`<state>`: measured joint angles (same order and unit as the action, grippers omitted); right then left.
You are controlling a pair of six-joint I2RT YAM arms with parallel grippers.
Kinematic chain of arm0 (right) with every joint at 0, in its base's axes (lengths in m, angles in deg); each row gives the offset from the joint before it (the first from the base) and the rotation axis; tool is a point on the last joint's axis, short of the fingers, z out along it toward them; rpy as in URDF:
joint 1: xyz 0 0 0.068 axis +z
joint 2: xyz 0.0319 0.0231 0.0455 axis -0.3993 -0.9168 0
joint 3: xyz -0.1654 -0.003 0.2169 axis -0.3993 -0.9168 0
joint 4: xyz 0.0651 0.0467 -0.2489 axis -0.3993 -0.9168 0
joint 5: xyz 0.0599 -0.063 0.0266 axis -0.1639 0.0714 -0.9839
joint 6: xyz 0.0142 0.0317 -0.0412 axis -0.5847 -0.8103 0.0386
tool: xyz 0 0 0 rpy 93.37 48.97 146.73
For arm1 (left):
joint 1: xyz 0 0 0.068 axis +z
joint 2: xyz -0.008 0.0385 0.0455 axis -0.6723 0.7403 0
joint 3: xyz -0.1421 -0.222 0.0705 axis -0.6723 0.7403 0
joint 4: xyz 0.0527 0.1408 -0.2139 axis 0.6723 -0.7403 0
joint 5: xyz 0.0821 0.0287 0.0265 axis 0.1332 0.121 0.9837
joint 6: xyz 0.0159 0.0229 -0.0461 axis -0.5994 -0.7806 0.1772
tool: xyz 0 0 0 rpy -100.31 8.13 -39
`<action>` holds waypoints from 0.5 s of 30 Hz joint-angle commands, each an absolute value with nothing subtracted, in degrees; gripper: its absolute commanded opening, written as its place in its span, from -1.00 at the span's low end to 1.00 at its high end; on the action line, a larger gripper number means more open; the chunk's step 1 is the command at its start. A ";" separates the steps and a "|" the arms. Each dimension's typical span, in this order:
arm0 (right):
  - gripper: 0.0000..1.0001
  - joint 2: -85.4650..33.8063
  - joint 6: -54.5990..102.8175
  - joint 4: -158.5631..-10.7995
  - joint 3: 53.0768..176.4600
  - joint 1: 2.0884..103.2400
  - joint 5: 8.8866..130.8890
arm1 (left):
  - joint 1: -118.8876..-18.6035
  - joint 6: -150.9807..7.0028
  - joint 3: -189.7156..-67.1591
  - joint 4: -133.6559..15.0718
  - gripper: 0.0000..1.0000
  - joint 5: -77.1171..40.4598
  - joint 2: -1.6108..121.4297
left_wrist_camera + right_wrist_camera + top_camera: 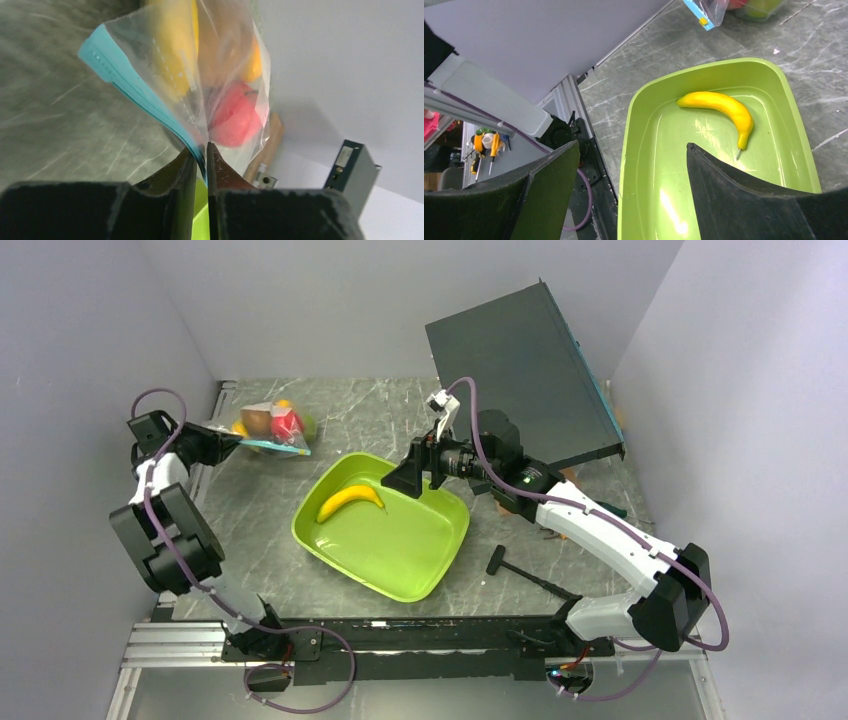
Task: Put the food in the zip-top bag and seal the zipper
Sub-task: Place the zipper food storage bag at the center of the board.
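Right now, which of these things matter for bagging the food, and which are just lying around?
For the job: zip-top bag holding food, its blue zipper, the banana in the lime-green tray.
Lying about: small black hammer beside the tray, dark flat box at the back.

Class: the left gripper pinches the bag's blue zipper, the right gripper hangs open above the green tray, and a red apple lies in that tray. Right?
No: a yellow banana lies in the tray, not a red apple, as the right wrist view shows. The left gripper does pinch the zipper, and the right gripper hangs open above the tray.
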<state>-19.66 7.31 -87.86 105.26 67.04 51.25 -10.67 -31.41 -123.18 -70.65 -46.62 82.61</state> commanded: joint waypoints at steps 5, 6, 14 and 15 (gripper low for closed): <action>0.60 -18.97 5.63 -84.93 105.36 67.85 49.59 | -6.17 -42.81 -115.73 -82.11 -0.31 -39.66 70.34; 0.60 -18.83 5.61 -85.10 105.37 67.98 49.58 | -5.68 -42.99 -114.67 -82.06 -0.19 -39.94 69.36; 0.61 -15.25 7.61 -90.23 105.74 68.54 54.53 | -4.46 -45.76 -110.15 -87.87 0.54 -38.44 58.36; 0.62 -14.45 7.85 -91.29 105.96 68.49 56.21 | -4.52 -46.17 -109.82 -88.53 0.57 -38.54 56.34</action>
